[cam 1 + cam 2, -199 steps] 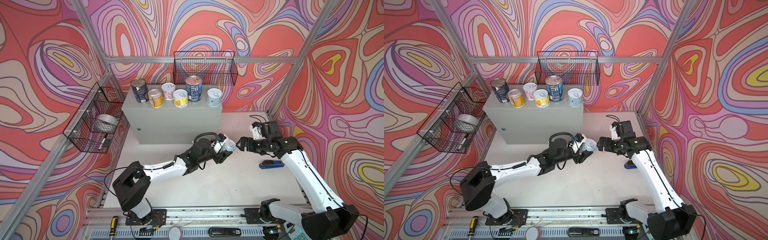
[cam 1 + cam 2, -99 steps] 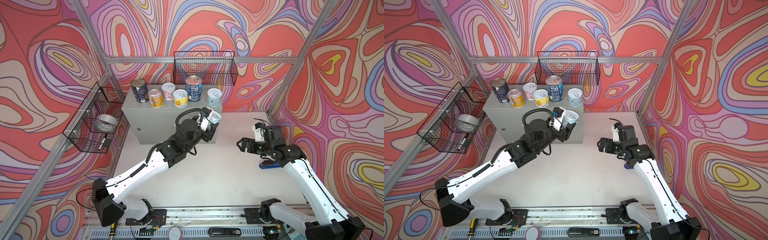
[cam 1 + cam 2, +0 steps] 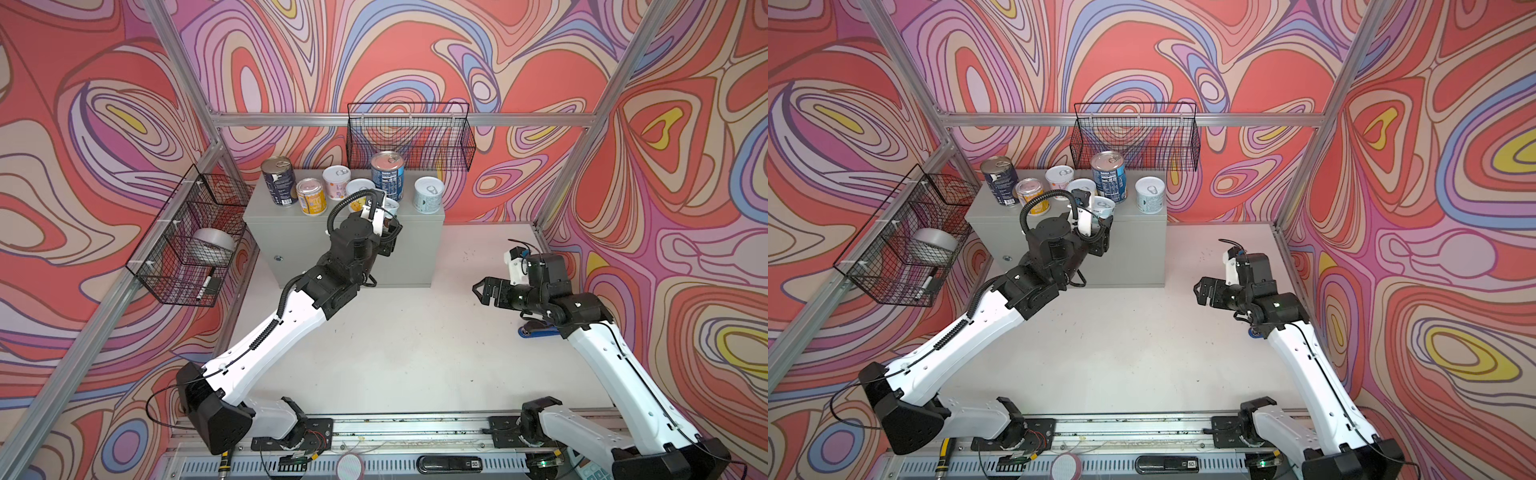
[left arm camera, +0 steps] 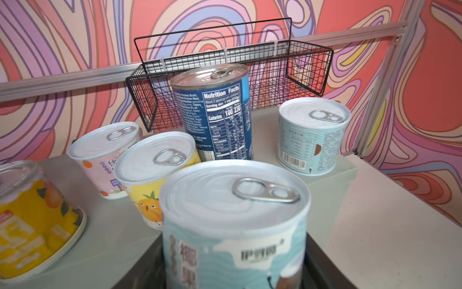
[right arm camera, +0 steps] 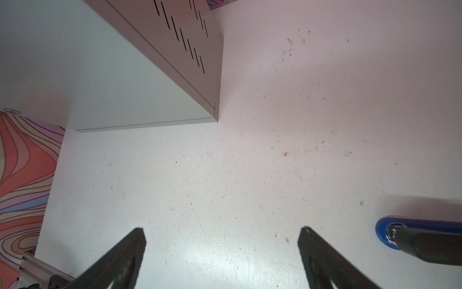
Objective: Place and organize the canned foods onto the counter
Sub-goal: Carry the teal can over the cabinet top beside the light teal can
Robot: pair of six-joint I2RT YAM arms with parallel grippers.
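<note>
My left gripper [image 3: 388, 218] is shut on a short pale-blue and white canned food [image 4: 235, 212] and holds it upright at the front edge of the grey counter [image 3: 415, 249]. Standing on the counter top are a tall dark blue can [image 3: 279, 180], an orange one [image 3: 309, 196], a pink one [image 3: 336, 183], a yellow one [image 4: 152, 175], a second tall blue can [image 4: 220, 112] and a pale-blue one [image 3: 428, 194]. Whether the held can touches the top I cannot tell. My right gripper [image 3: 482, 291] hangs open over the white table with nothing between its fingers [image 5: 135, 247].
A black wire basket [image 3: 409, 137] hangs on the back wall just behind the cans. A second basket [image 3: 183, 249] on the left wall holds a grey tape roll [image 3: 214, 246]. A blue tool [image 5: 385, 230] lies on the table under my right arm.
My left arm has carried the can from mid-table, near the right gripper, up to the counter's front edge. My right gripper has stayed in place, still open.
</note>
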